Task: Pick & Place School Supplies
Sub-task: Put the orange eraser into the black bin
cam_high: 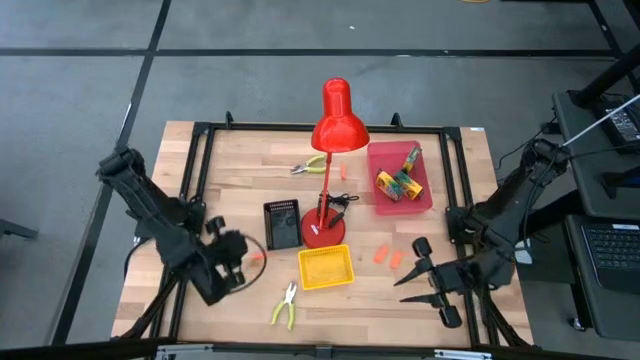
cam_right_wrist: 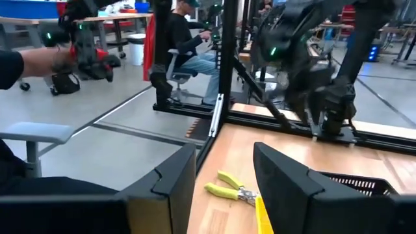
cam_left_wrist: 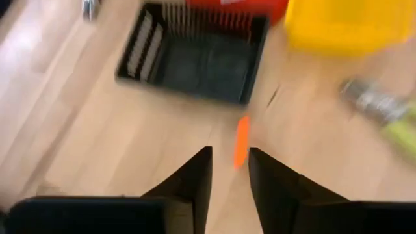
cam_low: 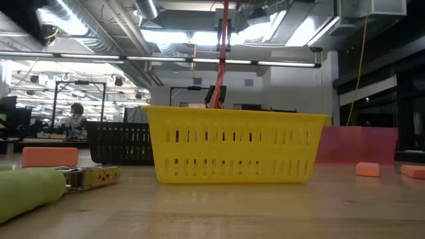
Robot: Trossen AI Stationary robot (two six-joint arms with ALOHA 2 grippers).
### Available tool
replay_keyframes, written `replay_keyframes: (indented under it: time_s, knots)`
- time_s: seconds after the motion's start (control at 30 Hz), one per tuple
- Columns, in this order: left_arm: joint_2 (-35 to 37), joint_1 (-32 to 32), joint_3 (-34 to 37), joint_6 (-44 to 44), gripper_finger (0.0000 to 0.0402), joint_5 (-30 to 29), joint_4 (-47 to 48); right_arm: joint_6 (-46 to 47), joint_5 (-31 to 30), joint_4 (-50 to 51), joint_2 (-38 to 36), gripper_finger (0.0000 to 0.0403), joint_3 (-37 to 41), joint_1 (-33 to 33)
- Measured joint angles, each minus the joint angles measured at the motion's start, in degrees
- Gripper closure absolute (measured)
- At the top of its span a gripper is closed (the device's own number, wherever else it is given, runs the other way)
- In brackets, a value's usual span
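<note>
Pliers (cam_high: 286, 305) lie at the near edge. Left gripper (cam_left_wrist: 229, 170), fingers apart, hovers over an orange piece (cam_left_wrist: 241, 140) near the black tray (cam_high: 283, 225). Right gripper (cam_high: 415, 275) open at near right. Crayon boxes (cam_high: 400, 181) sit in the far pink tray (cam_high: 380, 199).

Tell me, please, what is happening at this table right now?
The robot is sorting school supplies. The left end effector is open, hovering over a small orange piece near the black tray. The right end effector waits open, empty, at the table's right edge. Crayon boxes already sit in the pink tray.
</note>
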State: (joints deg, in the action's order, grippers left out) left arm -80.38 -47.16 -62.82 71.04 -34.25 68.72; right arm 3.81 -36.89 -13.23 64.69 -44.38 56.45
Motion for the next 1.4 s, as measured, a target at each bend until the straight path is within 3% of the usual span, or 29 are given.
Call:
replay_keyframes:
  time_s: [0.2, 0.37, 0.47, 0.6, 0.87, 1.23, 1.4]
  knots:
    - [-7.50, -2.26, 4.84, 8.73, 0.0261, -0.60, -3.50, 0.04, -5.42, -0.42, -0.07, 0.0243, 0.00, 3.93]
    - [-13.21, -2.28, 9.78, 8.48, 0.0220, -0.45, -13.95, 0.38, -7.99, -0.45, -0.07, 0.0243, 0.00, 6.14]
    - [-15.61, -2.70, 10.67, 8.26, 0.0207, -2.71, -15.16, 0.35, -10.11, -0.44, -0.07, 0.0243, 0.00, 7.24]
    - [-16.48, -2.92, 10.86, 7.83, 0.0211, -6.93, -15.52, 0.52, -10.75, -0.46, -0.07, 0.0243, 0.00, 8.17]
    - [-16.48, -0.35, 11.01, 4.53, 0.0221, -6.73, -17.96, 1.22, -12.65, -0.20, -0.07, 0.0243, 0.00, 9.00]
    - [-16.48, 2.12, 18.10, 2.08, 0.0224, -4.62, -30.26, 2.01, -13.70, 0.42, -0.07, 0.0243, 0.00, 9.57]
    - [-16.24, 2.93, 20.39, 0.64, 0.0261, -3.99, -35.33, 2.14, -13.70, 0.42, -0.07, 0.0243, 0.00, 9.57]
